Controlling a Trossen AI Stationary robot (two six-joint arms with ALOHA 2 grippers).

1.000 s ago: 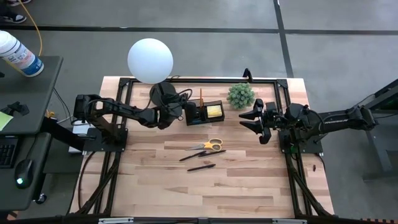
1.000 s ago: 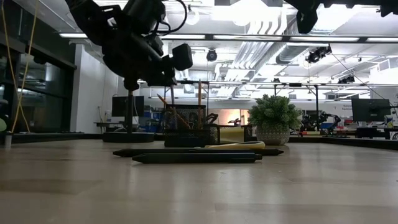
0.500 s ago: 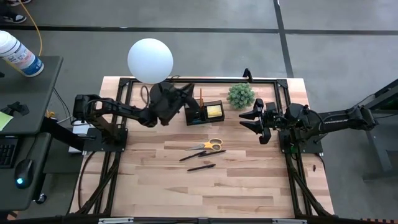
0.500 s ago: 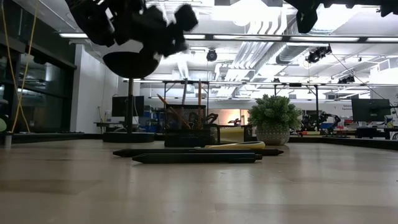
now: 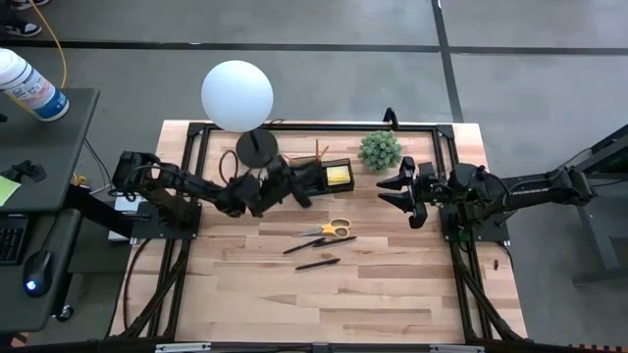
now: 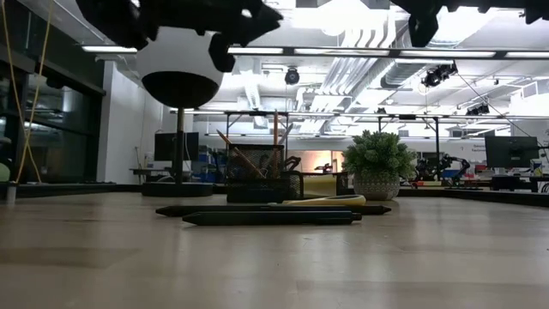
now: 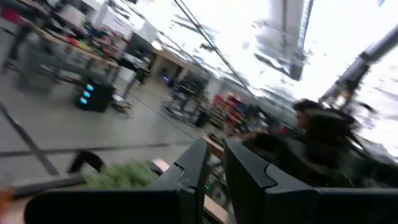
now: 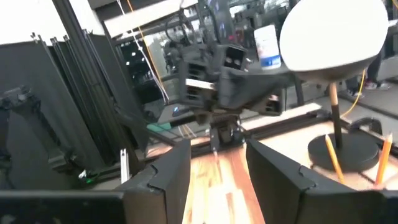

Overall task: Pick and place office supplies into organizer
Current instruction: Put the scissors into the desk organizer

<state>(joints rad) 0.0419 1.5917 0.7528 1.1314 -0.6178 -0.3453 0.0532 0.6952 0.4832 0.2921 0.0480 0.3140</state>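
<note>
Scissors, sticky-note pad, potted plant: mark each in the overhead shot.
scissors [image 5: 337, 227], high view, on the yellow handles.
sticky-note pad [image 5: 339, 175], high view, on its yellow top face, in the organizer.
potted plant [image 5: 380, 150], high view, middle of the green foliage.

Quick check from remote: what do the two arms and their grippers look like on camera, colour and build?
Both arms are dark, jointed, with black cabling along the links. The left gripper and right gripper each carry two black fingers, flat and angular with stepped inner edges in the wrist views. No markings or labels are legible on either.
</note>
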